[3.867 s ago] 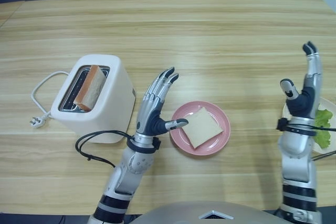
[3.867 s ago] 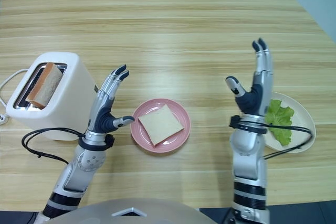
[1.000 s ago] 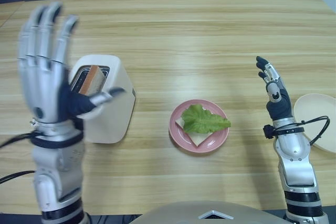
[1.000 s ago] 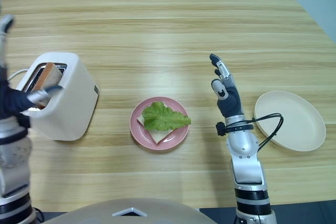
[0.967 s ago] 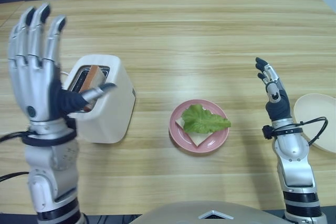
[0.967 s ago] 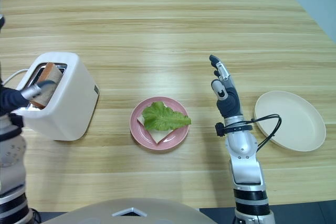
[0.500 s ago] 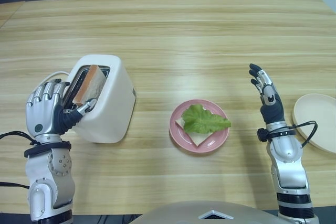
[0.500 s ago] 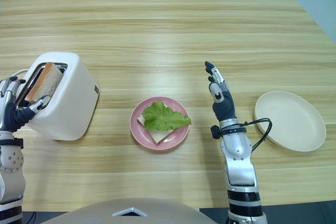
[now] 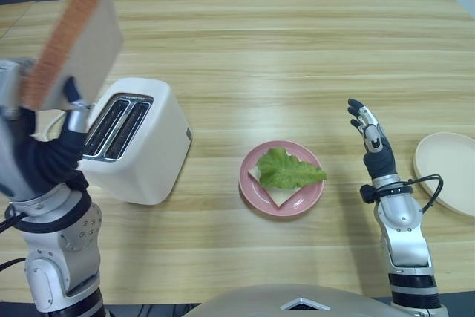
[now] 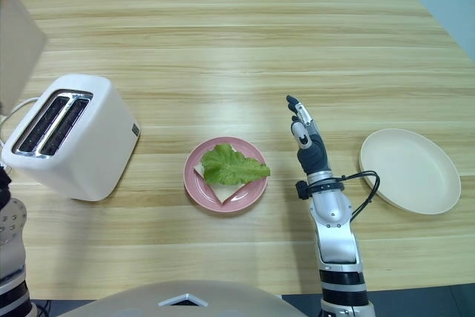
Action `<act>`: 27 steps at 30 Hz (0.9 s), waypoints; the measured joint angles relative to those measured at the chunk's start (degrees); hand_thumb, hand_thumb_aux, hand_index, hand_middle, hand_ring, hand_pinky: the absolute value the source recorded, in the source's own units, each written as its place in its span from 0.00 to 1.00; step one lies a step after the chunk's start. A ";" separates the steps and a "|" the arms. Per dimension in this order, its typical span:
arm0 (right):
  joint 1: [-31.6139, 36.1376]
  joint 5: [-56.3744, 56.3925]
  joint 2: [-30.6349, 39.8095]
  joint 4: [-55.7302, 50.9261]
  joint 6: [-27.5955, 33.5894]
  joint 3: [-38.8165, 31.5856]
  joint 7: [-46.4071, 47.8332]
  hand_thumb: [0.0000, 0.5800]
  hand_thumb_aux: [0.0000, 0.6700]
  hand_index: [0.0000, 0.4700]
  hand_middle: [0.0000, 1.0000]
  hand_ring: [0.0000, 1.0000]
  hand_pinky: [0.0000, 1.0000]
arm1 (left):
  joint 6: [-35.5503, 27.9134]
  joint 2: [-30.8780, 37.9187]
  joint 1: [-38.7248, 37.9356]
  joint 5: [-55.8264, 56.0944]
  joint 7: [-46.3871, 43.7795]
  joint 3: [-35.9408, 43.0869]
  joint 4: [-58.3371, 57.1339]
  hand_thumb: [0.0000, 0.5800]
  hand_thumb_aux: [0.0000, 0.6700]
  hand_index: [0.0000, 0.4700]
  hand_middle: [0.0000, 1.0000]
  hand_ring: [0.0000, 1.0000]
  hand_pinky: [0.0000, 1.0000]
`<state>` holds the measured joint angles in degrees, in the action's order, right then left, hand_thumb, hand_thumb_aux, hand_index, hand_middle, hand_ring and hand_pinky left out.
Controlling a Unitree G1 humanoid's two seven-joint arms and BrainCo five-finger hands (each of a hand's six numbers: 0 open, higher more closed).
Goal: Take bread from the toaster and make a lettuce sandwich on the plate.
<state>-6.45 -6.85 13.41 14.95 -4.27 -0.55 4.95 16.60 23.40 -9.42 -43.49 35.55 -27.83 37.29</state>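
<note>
One slice of bread (image 9: pixel 74 35) is held high over the left side of the wooden table (image 9: pixel 297 57), clamped in the robot's left hand (image 9: pixel 41 159) and tilted so that its brown crust edge faces the camera. It hangs above and a little to the left of the white toaster (image 9: pixel 145 154), well clear of it. The toaster stands on the table with its two long slots (image 9: pixel 115 125) side by side, dark inside. A white cord (image 10: pixel 13 111) curls out at the toaster's left.

Near the middle of the table, on the robot's side, a pink plate (image 9: pixel 251 189) carries a second slice (image 9: pixel 278 197) of pale bread lying flat. A green lettuce leaf (image 9: pixel 288 169) is spread on top of it. The leaf covers most of that slice, leaves its near corner showing, and reaches the plate's right rim with its tip.

The right hand (image 9: pixel 373 146) stands upright to the right of the pink plate, apart from it, with its fingers straight and grasping nothing. A black cable (image 9: pixel 427 183) loops from its wrist toward a cream plate (image 10: pixel 408 171), which lies flat near the table's right edge.
</note>
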 measured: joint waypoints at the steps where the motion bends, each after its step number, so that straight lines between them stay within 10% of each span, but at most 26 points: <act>1: 0.00 0.00 -0.11 -0.20 0.00 -0.06 -0.04 0.00 0.00 0.00 0.00 0.00 0.00 | 0.99 -0.18 0.75 4.27 -1.08 0.18 0.67 1.00 1.00 1.00 1.00 1.00 1.00; 5: 0.17 0.05 -0.84 -1.19 -0.05 0.17 -0.77 0.00 0.00 0.00 0.00 0.00 0.00 | -0.47 -3.37 4.35 25.81 -10.61 9.64 3.47 1.00 1.00 1.00 1.00 1.00 1.00; 11: 2.68 1.75 -1.06 -4.19 0.00 5.66 -2.85 0.00 0.00 0.00 0.00 0.00 0.00 | -19.40 -18.45 5.63 58.21 -23.78 33.99 0.76 1.00 1.00 1.00 1.00 1.00 1.00; 27: 2.67 1.93 -2.24 -9.29 -0.96 4.38 -2.72 0.00 0.00 0.00 0.00 0.00 0.00 | -29.70 -14.88 7.93 47.06 -38.59 45.18 -21.89 1.00 1.00 1.00 1.00 1.00 1.00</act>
<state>-3.78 -4.91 11.16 5.65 -5.24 3.84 2.23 -13.09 8.51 -1.49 3.56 -3.04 17.36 15.40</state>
